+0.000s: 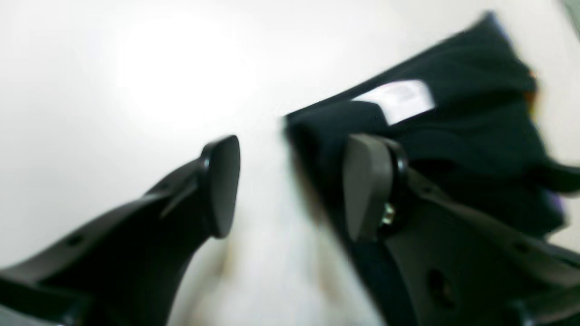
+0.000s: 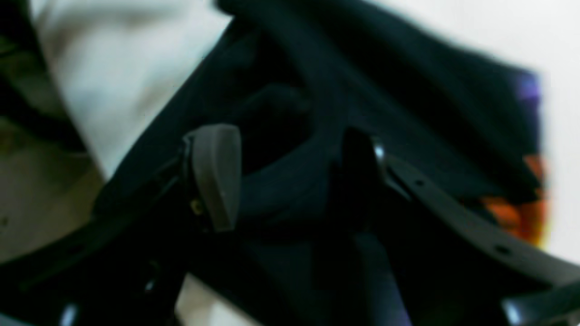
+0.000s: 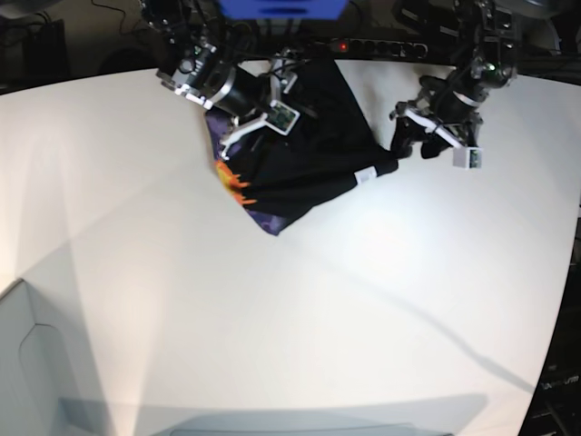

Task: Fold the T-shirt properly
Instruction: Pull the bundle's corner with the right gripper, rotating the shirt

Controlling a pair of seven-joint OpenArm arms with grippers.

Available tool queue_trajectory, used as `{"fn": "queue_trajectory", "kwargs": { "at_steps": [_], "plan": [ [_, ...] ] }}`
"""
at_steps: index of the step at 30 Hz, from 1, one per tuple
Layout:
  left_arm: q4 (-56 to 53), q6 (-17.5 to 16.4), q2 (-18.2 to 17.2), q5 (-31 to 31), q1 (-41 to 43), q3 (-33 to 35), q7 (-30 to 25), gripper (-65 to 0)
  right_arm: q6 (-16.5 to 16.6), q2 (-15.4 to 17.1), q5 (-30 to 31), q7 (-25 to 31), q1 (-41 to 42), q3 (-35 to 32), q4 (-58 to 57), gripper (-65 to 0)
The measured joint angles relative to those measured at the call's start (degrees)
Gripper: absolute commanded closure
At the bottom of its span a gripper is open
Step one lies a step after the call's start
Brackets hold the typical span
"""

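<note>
Going across the base view from its left side, the right end effector (image 2: 290, 181) comes first, its fingers spread wide over the dark folds with no cloth pinched between them. The orange print (image 3: 232, 182) peeks out along the near edge there, so the layers probably don't line up yet. If this end effector closes too high, it could come away with only the top layer; if it presses too low, it could shove the folds into a ridge.

The T-shirt (image 3: 313, 168) lies in the middle, toward the far side of the surface (image 3: 272, 345), bunched and skewed rather than squared up. Its far part runs up near the surface's edge—a careless pull that way could let cloth slip over. Dragging one corner alone would likely twist the whole bundle, since the layers are loose and could slide on each other.

Farther across, the white tag (image 3: 365, 174) sits close to a corner, and the left end effector (image 1: 290, 185) is just beside it. Its fingers stand apart too, holding nothing; one overlaps the cloth in the wrist view, while bare surface shows between them. Closing here could miss the corner or nip a mere sliver—one that might slip free when lifted.
</note>
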Motion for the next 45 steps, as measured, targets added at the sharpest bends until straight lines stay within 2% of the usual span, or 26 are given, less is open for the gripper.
{"fn": "queue_trajectory", "kwargs": {
  "at_steps": [5, 11, 13, 16, 18, 28, 31, 32, 34, 35, 37, 38, 40, 42, 45],
  "plan": [
    [-3.8, -0.2, 0.07, -0.15, -1.64, -6.99, -0.76, -35.6, 0.0, 1.01, -0.22, 0.15, 0.11, -4.9, -4.52, -36.3],
    [-4.59, -0.2, 0.13, -0.17, -1.51, -13.2, -0.52, -35.6, -0.04, 1.25, -0.24, 0.22, 1.36, -12.31, -4.74, -36.3],
    [-4.59, -0.2, 0.09, -0.17, -1.62, -14.47, -0.72, -35.6, -0.07, 2.89, -0.02, 0.68, 2.89, -16.59, -4.48, -36.3],
    [-4.7, -0.26, 0.15, -0.15, -1.51, -15.54, -0.48, -35.6, -1.9, 6.16, 0.68, 1.73, 5.09, -23.15, -4.33, -36.3],
    [-4.72, -0.26, 0.22, -0.15, -1.49, -15.93, -0.72, -35.6, -2.45, 7.67, 1.29, 2.25, 6.36, -25.29, -4.17, -36.3],
    [-4.74, -0.26, 0.31, -0.17, -1.31, -15.96, -0.52, -35.7, -3.17, 7.39, -0.28, 1.66, 4.28, -20.81, 0.28, -36.3],
    [-3.04, -0.17, 2.93, -0.85, -1.36, -15.93, -0.55, -35.7, -3.1, 6.75, 0.79, 1.53, 3.85, -18.82, 0.31, -36.3],
    [-2.03, -0.26, 3.93, -1.95, -1.36, -15.67, -0.31, -35.7, -2.36, 7.02, 2.19, 2.36, 4.2, -16.74, 1.88, -36.3],
    [-0.28, -0.7, 4.85, -2.97, -1.33, -15.19, -0.31, -35.7, -0.35, 10.82, 0.94, 2.14, 6.91, -12.68, 5.64, -36.4],
    [0.2, -0.55, 5.27, -2.86, -1.33, -15.21, -0.59, -35.7, -1.38, 11.21, -0.48, 0.46, 7.93, -11.47, 5.09, -36.4],
    [0.74, 0.02, 6.75, -1.55, -1.55, -14.38, -0.9, -35.7, -1.33, 10.25, -1.57, -1.9, 6.78, -10.86, 3.63, -36.5],
    [1.05, 0.13, 7.32, -1.62, -1.7, -13.49, -0.96, -35.7, -1.22, 9.86, -0.66, -1.01, 6.21, -11.47, 3.72, -36.5],
    [1.25, -1.81, 8.31, -3.61, -1.53, -12.15, -0.22, -35.7, -0.59, 8.81, 0.96, 0.59, 5.18, -12.31, 4.24, -36.5],
    [0.85, 0.2, 7.72, -1.38, -1.29, -13.0, -0.24, -35.7, -0.24, 8.37, 0.7, 0.61, 5.79, -12.44, 4.15, -36.5],
    [0.74, 0.15, 7.21, -1.81, -1.36, -13.31, -1.07, -35.7, -0.26, 7.5, -0.42, -0.26, 6.56, -11.37, 4.15, -36.5]
  ]
}}
